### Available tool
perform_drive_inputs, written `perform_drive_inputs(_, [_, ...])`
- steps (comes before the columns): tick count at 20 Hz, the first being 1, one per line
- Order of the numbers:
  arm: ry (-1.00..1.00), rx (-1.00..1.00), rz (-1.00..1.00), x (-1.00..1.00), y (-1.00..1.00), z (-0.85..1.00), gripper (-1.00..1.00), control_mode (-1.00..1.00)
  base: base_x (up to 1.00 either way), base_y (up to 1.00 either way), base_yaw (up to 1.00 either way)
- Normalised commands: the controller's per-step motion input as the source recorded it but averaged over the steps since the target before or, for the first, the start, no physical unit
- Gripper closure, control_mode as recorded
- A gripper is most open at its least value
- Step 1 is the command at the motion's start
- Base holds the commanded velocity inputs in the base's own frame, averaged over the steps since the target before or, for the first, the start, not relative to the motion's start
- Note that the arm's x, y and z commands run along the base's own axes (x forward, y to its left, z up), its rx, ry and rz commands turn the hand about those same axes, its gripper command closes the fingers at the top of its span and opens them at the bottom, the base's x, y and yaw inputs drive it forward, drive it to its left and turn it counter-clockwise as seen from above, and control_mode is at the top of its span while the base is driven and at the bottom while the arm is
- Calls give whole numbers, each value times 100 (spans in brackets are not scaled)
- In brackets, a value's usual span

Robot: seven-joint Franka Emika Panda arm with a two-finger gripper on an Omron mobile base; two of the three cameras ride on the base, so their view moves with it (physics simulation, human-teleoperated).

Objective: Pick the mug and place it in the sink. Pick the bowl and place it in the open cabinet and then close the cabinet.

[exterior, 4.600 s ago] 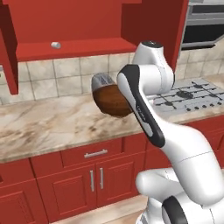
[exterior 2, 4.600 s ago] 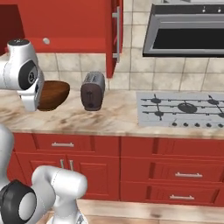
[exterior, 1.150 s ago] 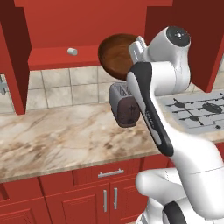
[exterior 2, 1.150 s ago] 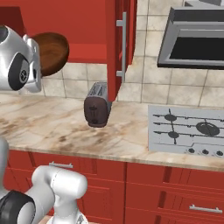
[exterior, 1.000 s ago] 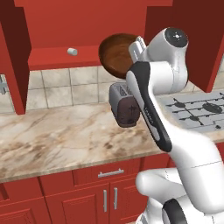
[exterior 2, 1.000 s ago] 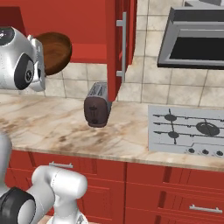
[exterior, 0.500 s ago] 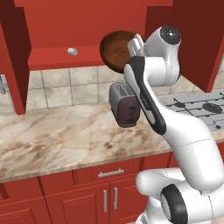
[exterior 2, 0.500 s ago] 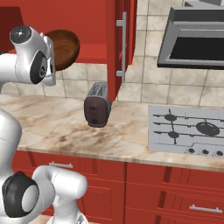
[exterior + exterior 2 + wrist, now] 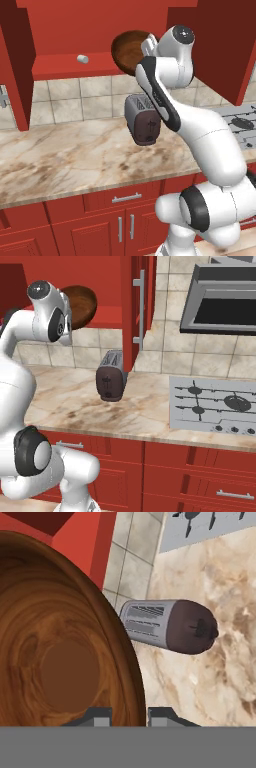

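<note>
gripper (image 9: pixel 129 714) fingertips straddle the rim of the bowl (image 9: pixel 128 50), seemingly clamped on it, holding it tilted at the open cabinet (image 9: pixel 65 67) shelf's front, above the toaster (image 9: pixel 143 120).

- The arm (image 9: pixel 200 130) is glossy white — fat, rounded links like smooth tubes.
- Dark grey bands and round caps mark its joints, the biggest one low down, level with the counter (image 9: pixel 65 160).
- The fingertips (image 9: pixel 102 716) are two small, dark, blocky stubs.
</note>
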Motion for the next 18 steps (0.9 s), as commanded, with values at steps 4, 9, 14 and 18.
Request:
perform_drive_inputs(4, [0,0,0,59,0,3,100,-100,0,0,0])
perform_drive_inputs(9, [0,0,0,63,0,0,100,-100,0,0,0])
perform_drive_inputs(14, [0,0,0,66,0,0,100,-100,0,0,0])
perform_drive_inputs(18, [0,0,0,71,0,0,100,-100,0,0,0])
